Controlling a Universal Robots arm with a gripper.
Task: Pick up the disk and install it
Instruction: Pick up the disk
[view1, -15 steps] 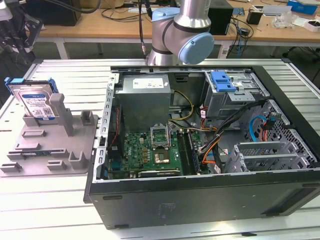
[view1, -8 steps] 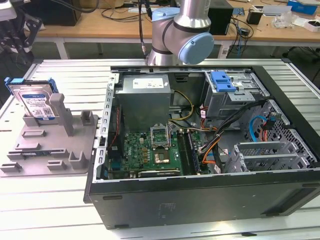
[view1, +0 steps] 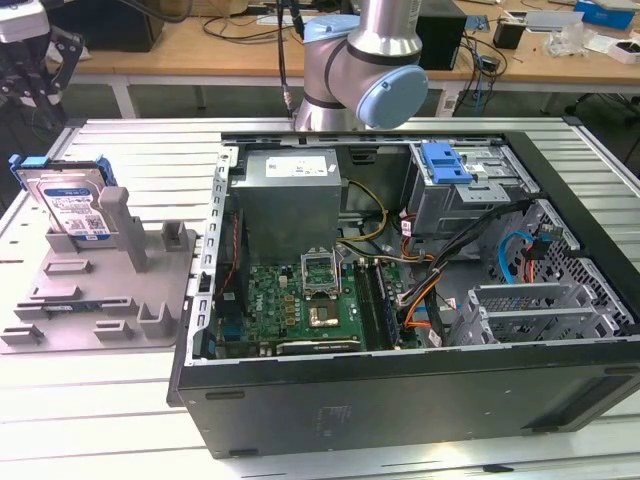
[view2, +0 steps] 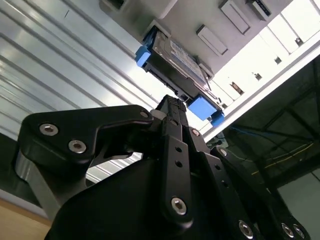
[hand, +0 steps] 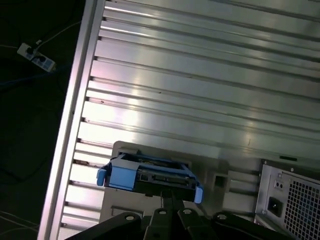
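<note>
a workshop with wooden benches (view1: 190, 45) and loose cables lies behind a ribbed aluminium surface (view1: 130, 150). on this surface sits an open computer case (view1: 400, 395), lying on its side with its green motherboard (view1: 300, 300), a grey power-supply box (view1: 290, 195) and a blue latch tab (view1: 445, 162) exposed. the robot arm (view1: 365, 60) rises just behind the case.

towards the exterior view's left, right beside the case, a grey fixture (view1: 110, 290) with slots and posts lies on the surface. the disk (view1: 75, 200) stands on edge in the far end of that fixture, tilted slightly back, its white-and-blue label facing the camera and its blue carrier bracket around its edges.

the gripper (view1: 38, 75) hangs above the disk at the upper left corner of the exterior view, clear of it and holding nothing. its jaws are shut. in the second wrist view the black linkage of the gripper points towards the disk (view2: 177, 52), with a gap showing between the two. in the first wrist view the disk (hand: 150, 175) appears connector edge on, just beyond the gripper's dark links. a white power strip (hand: 35, 55) lies on the dark floor beside the surface.
</note>
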